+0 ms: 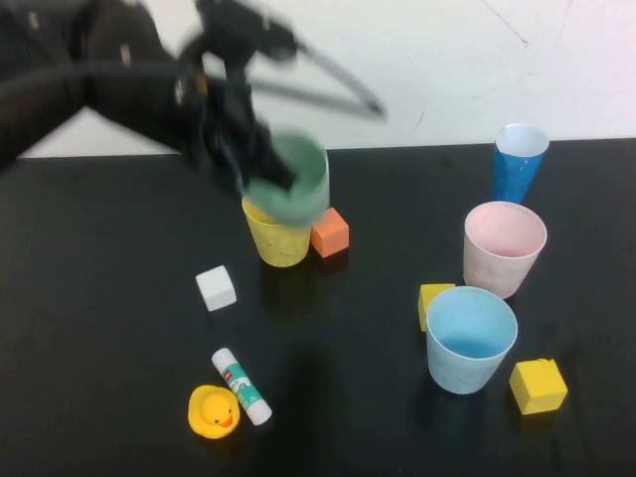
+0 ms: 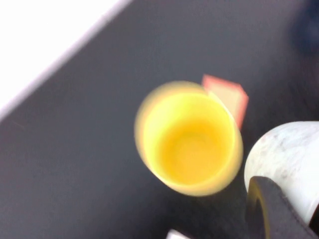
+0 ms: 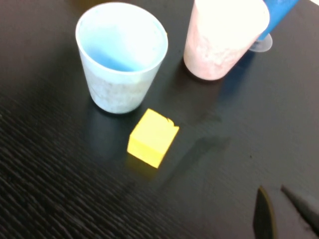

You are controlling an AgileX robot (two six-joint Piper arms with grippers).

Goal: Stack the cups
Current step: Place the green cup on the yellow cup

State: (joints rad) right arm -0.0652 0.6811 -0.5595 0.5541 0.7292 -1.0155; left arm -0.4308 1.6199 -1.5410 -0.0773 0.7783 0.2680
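Now I am holding the pale green tapered plastic cup [image 1: 291, 177] in my left claw [image 1: 260, 164], tilted just above the yellow plastic cup [image 1: 277, 237]; next I am judging it needs levelling and lowering inside. My right claw [image 3: 277, 209] is resting clenched, empty.
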